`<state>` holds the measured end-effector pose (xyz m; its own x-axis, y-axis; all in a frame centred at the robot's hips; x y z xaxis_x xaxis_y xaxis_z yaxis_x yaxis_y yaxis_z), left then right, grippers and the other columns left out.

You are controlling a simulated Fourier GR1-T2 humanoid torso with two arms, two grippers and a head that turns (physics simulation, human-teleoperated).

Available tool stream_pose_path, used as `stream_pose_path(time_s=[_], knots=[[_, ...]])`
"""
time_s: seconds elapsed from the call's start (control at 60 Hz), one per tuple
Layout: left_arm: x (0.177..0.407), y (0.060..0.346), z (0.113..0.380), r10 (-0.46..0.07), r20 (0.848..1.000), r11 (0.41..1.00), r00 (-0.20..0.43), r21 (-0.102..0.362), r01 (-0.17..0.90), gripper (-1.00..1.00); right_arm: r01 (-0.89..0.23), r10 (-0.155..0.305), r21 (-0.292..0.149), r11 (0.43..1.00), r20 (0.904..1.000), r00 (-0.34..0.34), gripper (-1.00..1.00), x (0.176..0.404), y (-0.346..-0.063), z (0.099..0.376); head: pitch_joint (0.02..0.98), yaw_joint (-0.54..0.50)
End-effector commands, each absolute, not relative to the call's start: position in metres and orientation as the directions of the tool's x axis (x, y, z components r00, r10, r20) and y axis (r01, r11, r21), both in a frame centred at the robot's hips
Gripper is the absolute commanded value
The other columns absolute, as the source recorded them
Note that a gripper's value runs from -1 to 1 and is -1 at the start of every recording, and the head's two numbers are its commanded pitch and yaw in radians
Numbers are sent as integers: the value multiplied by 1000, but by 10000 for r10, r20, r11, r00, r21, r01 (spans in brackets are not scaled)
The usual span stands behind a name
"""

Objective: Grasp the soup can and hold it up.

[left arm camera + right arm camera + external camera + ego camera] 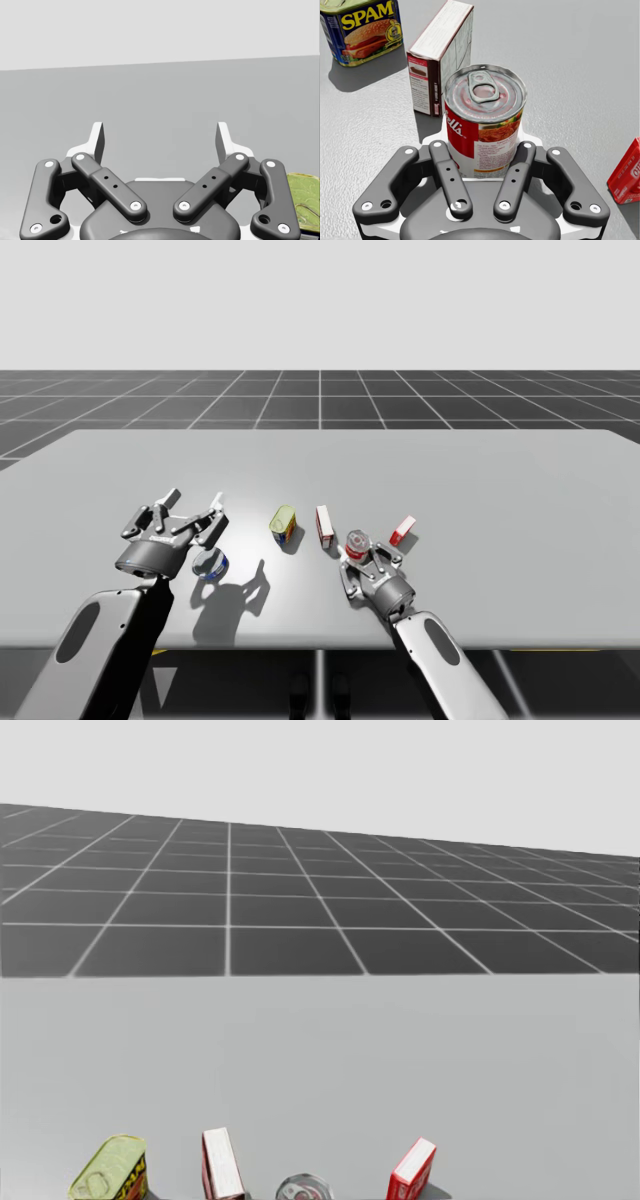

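The soup can [485,120], red and white with a silver pull-tab lid, stands upright between the fingers of my right gripper [484,145], which press on it from both sides. In the high view the soup can [357,540] sits near the table's front, right of centre, with my right gripper [362,552] shut on it. Its lid [303,1188] peeks in at the head view's lower edge. My left gripper [190,505] hovers open at the front left, and its fingers [97,137] hold nothing.
Beyond the soup can stand a white and red box [324,524], a yellow-green rectangular tin [284,524] further left and a small red box [402,530] to the right. A blue can [212,565] lies beneath my left hand. The table's [500,480] far half is bare.
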<state>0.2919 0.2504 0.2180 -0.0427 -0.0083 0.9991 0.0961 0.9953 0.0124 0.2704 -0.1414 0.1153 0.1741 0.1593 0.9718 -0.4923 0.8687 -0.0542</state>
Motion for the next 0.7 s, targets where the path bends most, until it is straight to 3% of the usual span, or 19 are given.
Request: stream_pose_path(time_s=[0.017,0.2,0.417,0.583,0.7], knots=[[292,250,217,-75,9991,9954,-415,114,956,-1000,-3999,1457,-528,9151,9677,2057,1000,270,-145,107,388,-195],[291,251,219,-28,9990,9955,-440,70,948,-1000,-3945,1265,-544,9173,9791,1591,1000,264,-146,132,384,-196],[292,252,220,33,9990,9956,-455,10,935,-1000,-3930,1204,-989,9142,9922,306,1000,256,-144,190,394,-200],[291,253,221,90,9989,9959,-462,-48,902,-1000,-3845,949,-1067,9169,9942,-497,1000,253,-147,232,396,-200],[291,253,222,119,9988,9960,-465,-77,895,-1000,-3574,807,-1193,9263,9893,-1212,1000,251,-151,263,393,-201]])
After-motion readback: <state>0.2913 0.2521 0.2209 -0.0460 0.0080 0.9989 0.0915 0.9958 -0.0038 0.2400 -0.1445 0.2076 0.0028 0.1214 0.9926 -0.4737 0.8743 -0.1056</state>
